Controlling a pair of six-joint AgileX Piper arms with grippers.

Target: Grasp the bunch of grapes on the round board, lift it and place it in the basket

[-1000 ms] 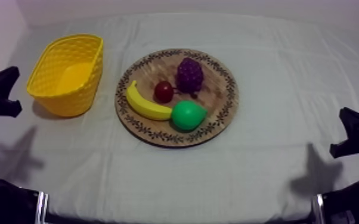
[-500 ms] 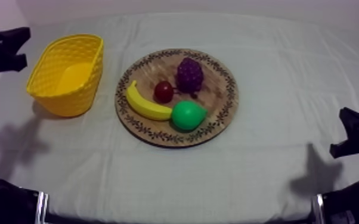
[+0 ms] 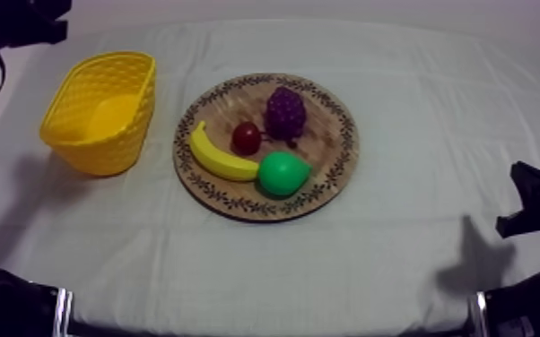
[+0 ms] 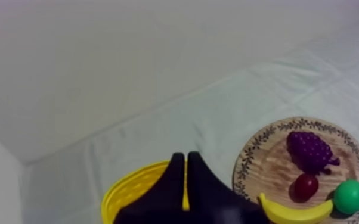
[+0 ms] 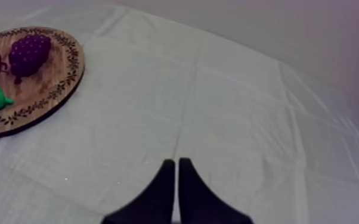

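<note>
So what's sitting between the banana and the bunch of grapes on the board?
The small red fruit lies between the banana and the bunch of grapes on the wooden board. The top view shows this plainly.

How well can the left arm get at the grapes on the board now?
Probably yes. The left pincer, shut, hangs near the basket, and nothing covers the grapes on the board; only the small red fruit sits close beside them.

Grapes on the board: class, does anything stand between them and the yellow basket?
Nothing visible does. Between the bunch of grapes and the yellow basket lie only bare wooden board and cloth. The small red fruit and banana sit beside that line, nearer the camera.
</note>
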